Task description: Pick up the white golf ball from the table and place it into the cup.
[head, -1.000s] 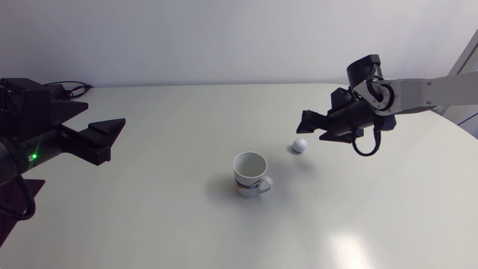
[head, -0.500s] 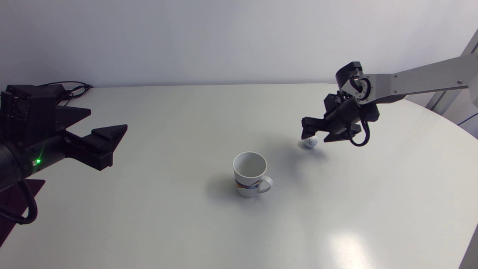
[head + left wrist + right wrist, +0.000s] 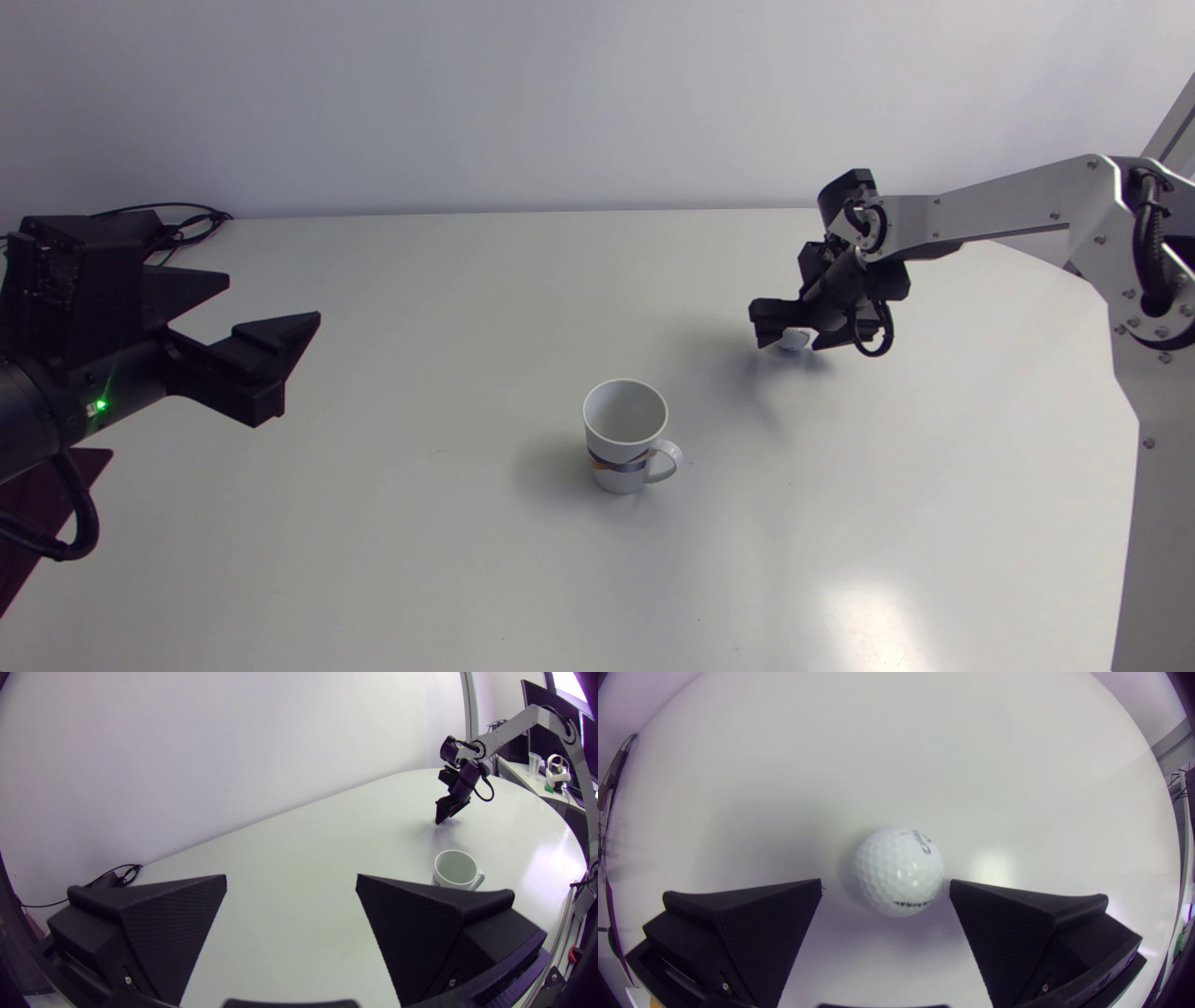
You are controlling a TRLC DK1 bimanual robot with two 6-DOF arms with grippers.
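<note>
The white golf ball (image 3: 899,871) lies on the table between the open fingers of my right gripper (image 3: 885,887), close to one fingertip with a gap on the other side. From above, only a sliver of the golf ball (image 3: 794,340) shows under the right gripper (image 3: 792,331), which is down near the tabletop. A white cup (image 3: 625,434) with a coloured band and a handle stands upright and empty near the middle, closer to me than the ball; the left wrist view shows this cup (image 3: 455,870) too. My left gripper (image 3: 266,359) hangs open over the table's left side, far from both.
Black cables (image 3: 191,222) lie at the table's far left corner. The white table (image 3: 467,299) curves away at its right edge behind my right arm (image 3: 1008,210).
My right gripper has dropped and moved toward the far side, coming down around the ball. The ball has rolled a little to the right and away. The left arm has barely shifted.
</note>
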